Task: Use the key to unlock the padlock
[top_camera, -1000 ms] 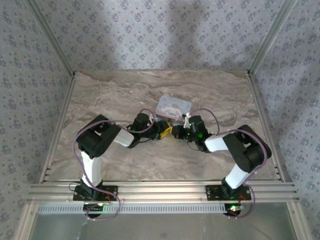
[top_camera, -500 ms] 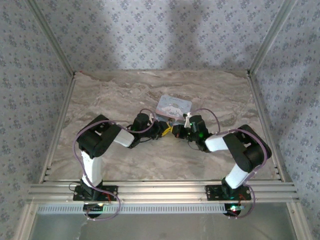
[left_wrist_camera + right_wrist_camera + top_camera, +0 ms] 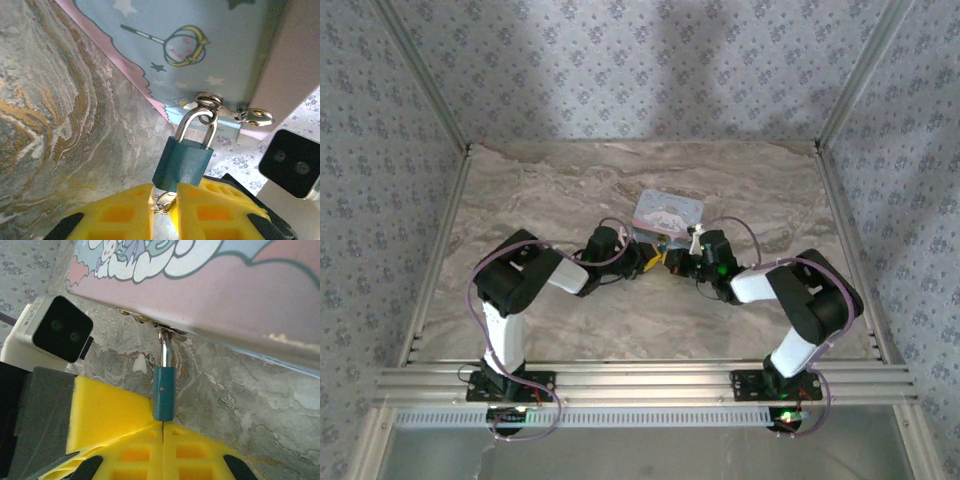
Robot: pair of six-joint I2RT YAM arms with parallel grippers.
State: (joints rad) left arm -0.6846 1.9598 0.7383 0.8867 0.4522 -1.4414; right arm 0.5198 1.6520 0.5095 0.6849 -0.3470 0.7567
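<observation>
Since a second ago the left end effector (image 3: 652, 262) has crept closer to the right end effector (image 3: 676, 262). Their tips nearly meet at the near edge of the box (image 3: 667, 212). The bench (image 3: 540, 190) is bare on all other sides, out to the frame rails.

Left wrist: the padlock (image 3: 183, 162) is hooked by its shackle through the box's latch loop (image 3: 207, 100), just off the pink box edge. The yellow pads (image 3: 120, 210) stand nearly together, but open around the silvery key (image 3: 161, 204) under the padlock. Bare bench lies to the left.

Right wrist: the pads (image 3: 125, 410) are pressed together, with the padlock edge-on at the notch of their tips. I cannot tell whether it is pinched or only touching. Open bench lies to the right.
</observation>
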